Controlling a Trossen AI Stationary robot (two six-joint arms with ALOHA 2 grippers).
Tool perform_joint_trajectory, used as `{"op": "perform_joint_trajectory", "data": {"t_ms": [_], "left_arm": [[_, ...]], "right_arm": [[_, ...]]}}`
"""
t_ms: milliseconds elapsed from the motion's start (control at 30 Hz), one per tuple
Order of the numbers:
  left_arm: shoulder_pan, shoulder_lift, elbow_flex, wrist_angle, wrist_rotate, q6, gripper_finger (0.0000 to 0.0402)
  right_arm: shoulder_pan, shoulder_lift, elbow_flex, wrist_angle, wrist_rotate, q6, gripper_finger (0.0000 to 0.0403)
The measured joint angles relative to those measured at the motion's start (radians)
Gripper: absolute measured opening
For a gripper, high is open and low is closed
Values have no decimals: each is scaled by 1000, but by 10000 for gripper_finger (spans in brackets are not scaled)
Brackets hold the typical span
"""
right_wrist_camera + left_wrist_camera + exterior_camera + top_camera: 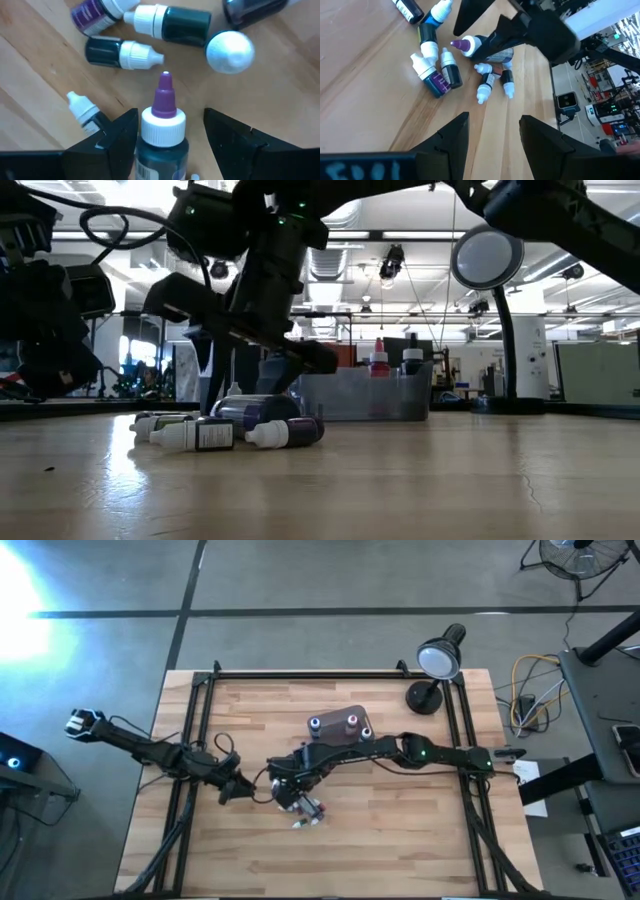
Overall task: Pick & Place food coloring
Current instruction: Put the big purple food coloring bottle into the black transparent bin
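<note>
Right gripper [170, 145]: down over the pile of little bottles near the middle of the table [400, 840]; its two fingers are open around one bottle
Bottle about to be gripped: dark body, white collar, purple tip, sitting between the fingers
Food coloring [445, 65]: small bottles lying on their sides in a clump on the wood, most with white caps, some touching each other
Grey tub [340, 725]: just behind the pile; three bottles stand up in it
Left gripper [492, 137]: near the pile, on its left; fingers spread apart, holding nothing
Lamp [437, 660]: at the back right of the table
</note>
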Motion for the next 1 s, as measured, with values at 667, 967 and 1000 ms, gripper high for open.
{"op": "perform_joint_trajectory", "data": {"t_ms": [667, 967, 1000], "left_arm": [[0, 35, -1, 0, -2, -4, 151], [0, 34, -1, 0, -2, -1, 151], [0, 34, -1, 0, -2, -1, 151]], "right_arm": [[-23, -39, 3, -31, 55, -20, 104], [111, -202, 7, -36, 719, 138, 104], [135, -201, 5, -37, 774, 166, 104]]}}
